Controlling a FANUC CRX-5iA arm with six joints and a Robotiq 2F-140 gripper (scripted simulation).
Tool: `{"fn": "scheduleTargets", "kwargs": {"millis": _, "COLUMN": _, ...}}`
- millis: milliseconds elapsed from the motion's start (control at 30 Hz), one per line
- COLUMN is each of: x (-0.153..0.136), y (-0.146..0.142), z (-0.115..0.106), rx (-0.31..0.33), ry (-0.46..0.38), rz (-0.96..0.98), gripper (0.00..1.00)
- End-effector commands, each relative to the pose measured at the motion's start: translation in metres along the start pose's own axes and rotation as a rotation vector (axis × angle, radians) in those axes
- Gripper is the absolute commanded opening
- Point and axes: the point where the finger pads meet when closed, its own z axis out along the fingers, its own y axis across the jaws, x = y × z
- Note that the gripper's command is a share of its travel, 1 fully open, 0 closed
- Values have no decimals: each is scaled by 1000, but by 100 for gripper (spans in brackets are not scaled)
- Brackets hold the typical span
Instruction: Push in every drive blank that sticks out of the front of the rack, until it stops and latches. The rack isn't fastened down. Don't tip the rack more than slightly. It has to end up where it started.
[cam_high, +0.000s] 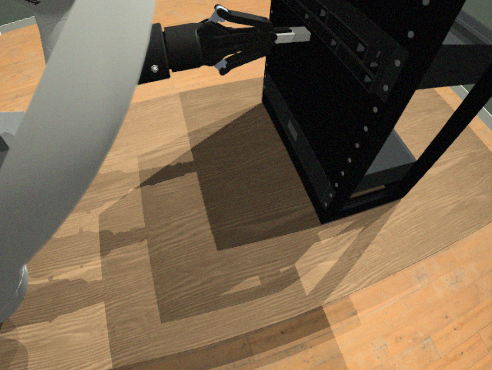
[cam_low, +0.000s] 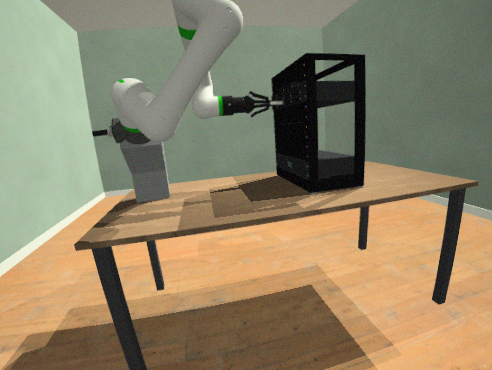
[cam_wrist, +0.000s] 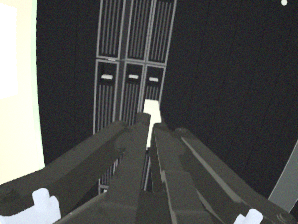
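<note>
A black rack (cam_high: 310, 100) (cam_low: 345, 165) (cam_wrist: 220, 76) stands on the wooden table (cam_high: 200, 250) (cam_low: 240, 215). Its front carries three rows of narrow drive blanks (cam_wrist: 143, 23). One grey blank sticks out of the upper front. My gripper (cam_high: 272, 36) (cam_low: 267, 104) (cam_wrist: 150, 110) is shut, level with that blank, and its fingertips meet the blank's outer end. That end lies between the fingers. The other blanks seen in the wrist view look flush with the front.
The arm's base (cam_low: 147, 172) stands on the table's left end. The arm's grey link (cam_high: 75, 110) fills the left of the top view. The rack's rear is an open frame with a grey shelf (cam_high: 387, 155).
</note>
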Motion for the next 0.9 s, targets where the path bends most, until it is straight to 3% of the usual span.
{"fn": "scheduleTargets", "kwargs": {"millis": 0, "x": 0, "y": -1, "z": 1, "rx": 2, "ry": 0, "rz": 1, "gripper": 10}}
{"fn": "scheduleTargets", "kwargs": {"millis": 867, "x": 0, "y": -1, "z": 20, "rx": 2, "ry": 0, "rz": 1, "gripper": 10}}
